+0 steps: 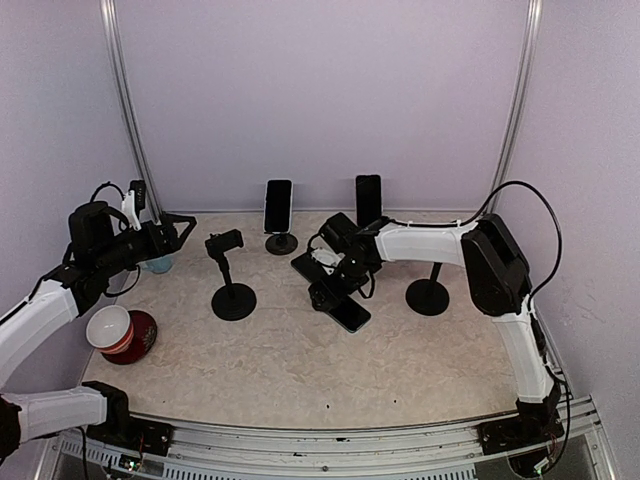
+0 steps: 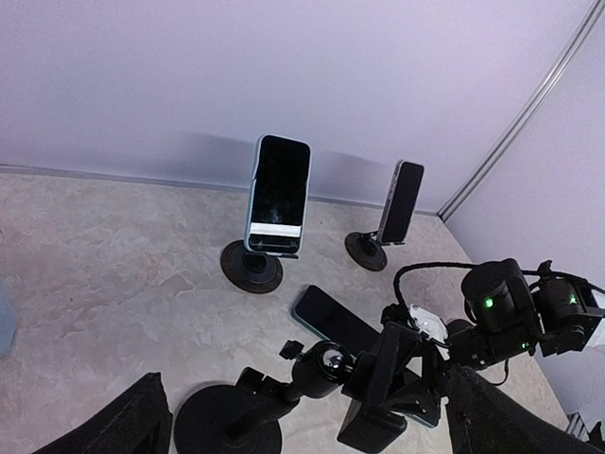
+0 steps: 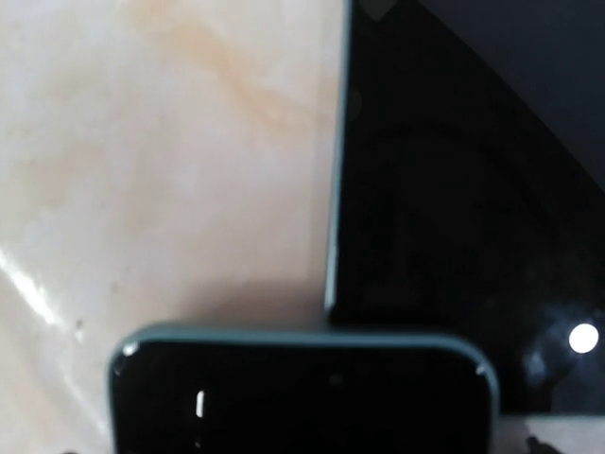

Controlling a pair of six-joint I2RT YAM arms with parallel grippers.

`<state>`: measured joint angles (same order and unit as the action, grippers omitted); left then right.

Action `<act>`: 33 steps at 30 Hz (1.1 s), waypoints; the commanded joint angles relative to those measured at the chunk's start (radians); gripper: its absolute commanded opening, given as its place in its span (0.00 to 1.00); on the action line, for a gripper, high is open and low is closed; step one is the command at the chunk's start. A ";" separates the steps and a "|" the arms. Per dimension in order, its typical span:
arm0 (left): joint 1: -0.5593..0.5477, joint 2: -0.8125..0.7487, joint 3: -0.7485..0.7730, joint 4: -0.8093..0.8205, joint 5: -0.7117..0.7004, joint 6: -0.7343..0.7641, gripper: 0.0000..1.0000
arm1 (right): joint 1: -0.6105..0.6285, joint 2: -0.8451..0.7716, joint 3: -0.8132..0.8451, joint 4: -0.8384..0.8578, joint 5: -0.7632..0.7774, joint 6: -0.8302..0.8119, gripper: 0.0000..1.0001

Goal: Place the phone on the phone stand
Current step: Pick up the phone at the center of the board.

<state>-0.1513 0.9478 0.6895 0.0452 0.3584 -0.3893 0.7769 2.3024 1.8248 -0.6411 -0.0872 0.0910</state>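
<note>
Two dark phones lie flat mid-table: one (image 1: 304, 266) (image 2: 333, 322) reaches out to the far left of my right gripper (image 1: 335, 288), the other (image 1: 349, 316) pokes out on its near side. That gripper hovers low over them with its jaws spread; its fingers do not show in the right wrist view, which is filled by a teal-edged phone (image 3: 302, 397) and a second phone (image 3: 463, 208). An empty phone stand (image 1: 232, 292) (image 2: 364, 374) stands left of them. My left gripper (image 1: 178, 232) (image 2: 307, 430) is open and empty, raised at the far left.
Two stands at the back hold upright phones (image 1: 278, 207) (image 1: 368, 199). Another stand base (image 1: 428, 297) sits under the right arm. A red and white cup (image 1: 110, 328) rests on a red saucer at the near left. A pale blue object (image 1: 158, 265) lies below the left gripper.
</note>
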 commanded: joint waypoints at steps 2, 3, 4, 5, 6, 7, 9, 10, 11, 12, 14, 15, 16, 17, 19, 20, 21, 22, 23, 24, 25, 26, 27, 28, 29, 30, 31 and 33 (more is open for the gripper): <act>0.011 -0.001 0.007 0.015 -0.010 0.010 0.99 | 0.018 0.044 0.037 -0.051 0.053 -0.010 0.99; 0.012 0.000 0.007 0.014 -0.010 0.010 0.99 | 0.021 0.045 0.036 -0.055 0.066 -0.012 0.97; 0.013 0.001 0.007 0.013 -0.012 0.012 0.99 | 0.026 0.045 0.038 -0.062 0.081 -0.013 0.95; 0.013 0.002 0.007 0.013 -0.012 0.012 0.99 | 0.031 0.046 0.041 -0.072 0.097 -0.014 0.92; 0.014 0.003 0.007 0.013 -0.013 0.012 0.99 | 0.035 0.046 0.044 -0.079 0.111 -0.014 0.91; 0.015 0.004 0.007 0.012 -0.014 0.012 0.99 | 0.039 0.046 0.045 -0.086 0.123 -0.014 0.89; 0.016 0.006 0.007 0.013 -0.014 0.012 0.99 | 0.049 0.047 0.049 -0.099 0.148 -0.013 0.86; 0.017 0.006 0.007 0.013 -0.015 0.012 0.99 | 0.054 0.046 0.050 -0.101 0.148 -0.013 0.84; 0.018 0.006 0.007 0.013 -0.015 0.012 0.99 | 0.058 0.047 0.050 -0.103 0.149 -0.014 0.83; 0.019 0.007 0.007 0.013 -0.015 0.012 0.99 | 0.063 0.049 0.052 -0.102 0.150 -0.017 0.80; 0.020 0.003 0.007 0.010 -0.017 0.013 0.99 | 0.070 0.052 0.059 -0.105 0.168 -0.019 0.72; 0.020 0.001 0.007 0.010 -0.020 0.015 0.99 | 0.071 0.053 0.064 -0.110 0.174 -0.018 0.68; 0.019 -0.001 0.006 0.009 -0.023 0.016 0.99 | 0.074 0.049 0.069 -0.115 0.175 -0.016 0.64; 0.020 0.000 0.005 0.009 -0.025 0.016 0.99 | 0.074 0.043 0.067 -0.111 0.175 -0.016 0.59; 0.019 0.005 0.006 0.006 -0.022 0.017 0.99 | 0.076 0.019 0.052 -0.095 0.170 -0.016 0.55; 0.020 0.007 0.007 0.007 -0.021 0.017 0.99 | 0.077 0.004 0.036 -0.082 0.167 -0.015 0.54; 0.020 0.009 0.007 0.006 -0.021 0.017 0.99 | 0.076 -0.014 0.027 -0.070 0.167 -0.012 0.52; 0.019 0.009 0.007 0.005 -0.021 0.017 0.99 | 0.077 -0.034 0.005 -0.056 0.167 -0.009 0.50; 0.020 0.009 0.007 0.005 -0.024 0.017 0.99 | 0.077 -0.058 -0.016 -0.039 0.164 -0.005 0.49; 0.020 0.011 0.007 0.003 -0.027 0.017 0.99 | 0.076 -0.085 -0.037 -0.020 0.161 0.000 0.48; 0.020 0.012 0.008 0.001 -0.032 0.017 0.99 | 0.079 -0.111 -0.062 0.003 0.160 0.006 0.48; 0.019 0.015 0.010 -0.002 -0.033 0.017 0.99 | 0.080 -0.140 -0.085 0.026 0.160 0.012 0.48; 0.020 0.016 0.010 -0.003 -0.033 0.017 0.99 | 0.080 -0.180 -0.111 0.063 0.159 0.019 0.47; 0.019 0.018 0.011 -0.002 -0.033 0.017 0.99 | 0.083 -0.206 -0.137 0.092 0.133 0.023 0.47; 0.019 0.019 0.011 -0.002 -0.033 0.017 0.99 | 0.084 -0.231 -0.157 0.115 0.126 0.026 0.47; 0.019 0.019 0.012 -0.002 -0.034 0.017 0.99 | 0.089 -0.253 -0.175 0.134 0.125 0.027 0.47; 0.019 0.019 0.012 -0.002 -0.036 0.017 0.99 | 0.095 -0.274 -0.189 0.151 0.125 0.026 0.46; 0.020 0.014 0.011 -0.002 -0.040 0.017 0.99 | 0.111 -0.309 -0.211 0.177 0.142 0.022 0.46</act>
<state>-0.1383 0.9634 0.6895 0.0437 0.3317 -0.3885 0.8524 2.1185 1.6398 -0.5922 0.0563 0.1001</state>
